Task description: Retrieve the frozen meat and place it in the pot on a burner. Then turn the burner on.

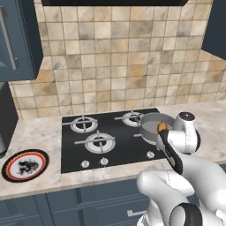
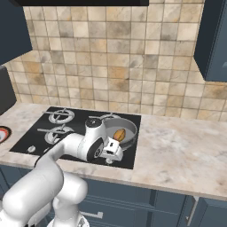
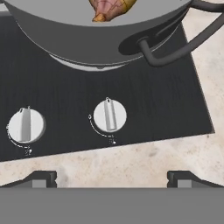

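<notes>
Hand view, upper centre of the frame: the frozen meat (image 3: 111, 8), a brown-orange lump with yellowish patches, already lies inside the pot (image 3: 87, 39), whose grey wall and dark loop handle (image 3: 175, 48) run along the top. The pot sits on a burner at the front right of the black cooktop (image 3: 65, 87).

Below the pot, near the middle of the frame, we see a white burner knob (image 3: 110, 115) with its ridge running almost straight up and down the picture. A second knob (image 3: 25, 125) sits at the left edge, its ridge also upright. A pale stone counter (image 3: 131, 162) fills the strip beneath the cooktop.

At the bottom of the frame our gripper (image 3: 112, 179) shows two dark fingertips (image 3: 43, 178) set far apart, with nothing between them. The middle knob lies straight ahead of the jaws, a little up the frame and roughly centred in the gap, not touching either tip.

In the right base view, the gripper (image 2: 113, 150) hangs at the front edge of the cooktop, just in front of the pot (image 2: 128, 126) with the meat (image 2: 119, 134) in it.

We judge the placing done and the knob turn still to come. We cannot tell for sure which knob governs the pot's burner.
</notes>
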